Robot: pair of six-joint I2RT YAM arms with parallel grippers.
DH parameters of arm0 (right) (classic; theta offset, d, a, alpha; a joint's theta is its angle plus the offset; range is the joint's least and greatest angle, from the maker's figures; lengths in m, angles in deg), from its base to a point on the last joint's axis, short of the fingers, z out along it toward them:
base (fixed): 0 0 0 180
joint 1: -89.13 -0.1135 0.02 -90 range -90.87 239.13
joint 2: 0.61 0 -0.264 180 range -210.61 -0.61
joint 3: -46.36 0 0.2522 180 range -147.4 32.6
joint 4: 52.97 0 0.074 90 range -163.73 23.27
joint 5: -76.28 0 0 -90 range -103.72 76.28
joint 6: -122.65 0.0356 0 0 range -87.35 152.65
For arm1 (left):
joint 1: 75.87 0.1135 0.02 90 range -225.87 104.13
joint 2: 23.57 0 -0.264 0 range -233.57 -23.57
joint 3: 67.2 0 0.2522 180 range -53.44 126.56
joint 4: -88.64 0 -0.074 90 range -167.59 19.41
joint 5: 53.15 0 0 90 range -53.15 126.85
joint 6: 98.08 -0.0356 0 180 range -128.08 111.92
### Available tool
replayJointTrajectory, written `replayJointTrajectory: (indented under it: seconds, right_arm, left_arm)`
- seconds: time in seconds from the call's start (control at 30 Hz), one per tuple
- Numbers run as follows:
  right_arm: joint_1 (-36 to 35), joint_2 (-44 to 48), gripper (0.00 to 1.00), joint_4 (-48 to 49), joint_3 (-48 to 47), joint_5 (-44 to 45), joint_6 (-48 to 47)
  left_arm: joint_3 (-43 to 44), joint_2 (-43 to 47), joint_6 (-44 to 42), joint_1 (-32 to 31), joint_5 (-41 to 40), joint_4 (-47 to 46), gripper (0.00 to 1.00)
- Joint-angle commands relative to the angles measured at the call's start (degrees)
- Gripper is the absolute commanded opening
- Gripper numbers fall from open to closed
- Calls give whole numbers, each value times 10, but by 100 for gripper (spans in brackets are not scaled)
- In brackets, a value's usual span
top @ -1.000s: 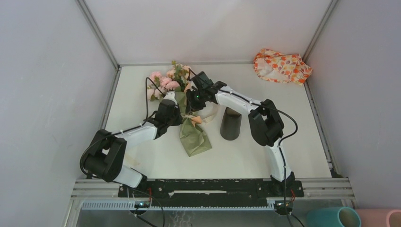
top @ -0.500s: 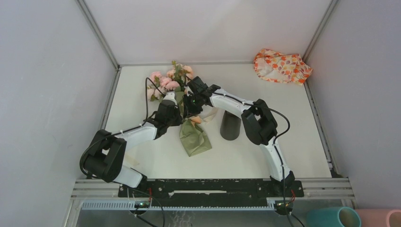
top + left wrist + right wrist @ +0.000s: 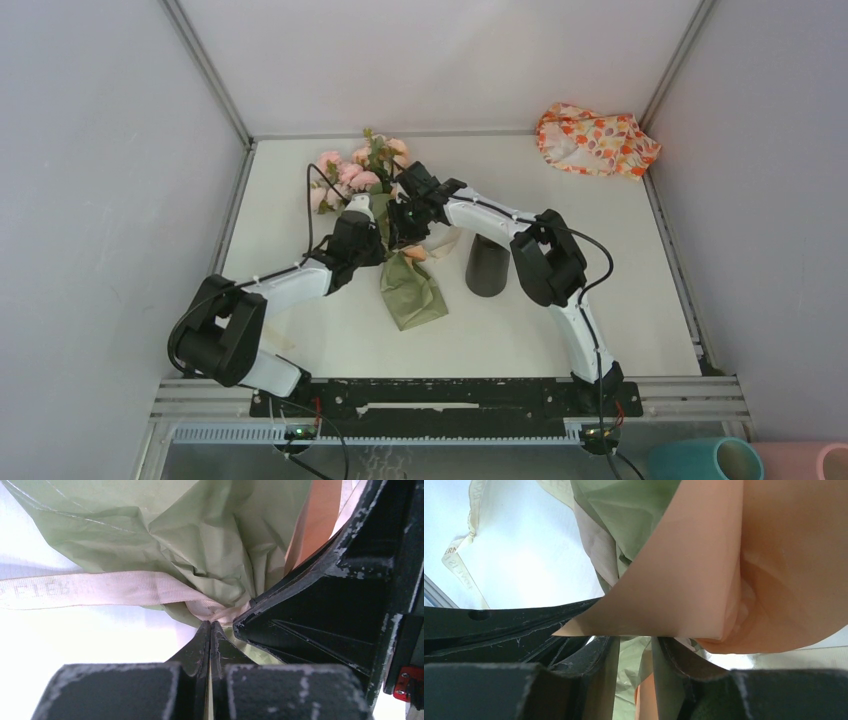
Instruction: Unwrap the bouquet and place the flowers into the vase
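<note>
Wrap's not off yet, and loosening the ribbon knot looks like the step being worked. The bouquet (image 3: 408, 292) is laid on the worktop (image 3: 560, 320), with flower heads toward 11 o'clock and the paper tail toward 6. The vase (image 3: 488, 265) is stood near the neck at about 4 o'clock, apart from it.

The left claw (image 3: 211, 625) is clenched right at the knot, with the cream ribbon (image 3: 100, 587) run off to 9 o'clock. Whether any ribbon is actually nipped can't be told. The right claw (image 3: 634, 642) is set partway apart with sage and orange paper between its fingers, and a real pinch can't be confirmed.

Probably best done with the neck pinned by one claw while the ribbon gets drawn out flat along the worktop. It shouldn't be yanked upward, or the stems could get dragged into the vase.
</note>
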Motion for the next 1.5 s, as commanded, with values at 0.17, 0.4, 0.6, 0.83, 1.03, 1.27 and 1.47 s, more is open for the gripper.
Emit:
replayJointTrajectory:
  seconds: [0.17,0.4,0.6,0.83,1.03,1.27,1.47]
  right_arm:
    - [-15,-17,35,-21,-28,55,-26]
    - [-16,-31,14,-35,-43,81,-27]
    - [-14,-11,0,-35,-41,94,-21]
    - [12,62,0,-19,7,96,-11]
    - [53,107,0,-13,46,87,-6]
    - [96,128,0,-4,72,84,-1]
    - [131,140,0,-2,79,86,3]
  left_arm:
    - [-4,18,7,4,0,-15,0]
    - [-6,20,7,4,1,-16,0]
    - [-6,24,9,4,-3,-12,0]
    - [-4,52,42,22,-36,29,0]
    - [-18,72,68,69,-26,44,0]
    - [-28,88,88,100,-41,74,0]
    - [-29,102,99,123,-53,98,0]
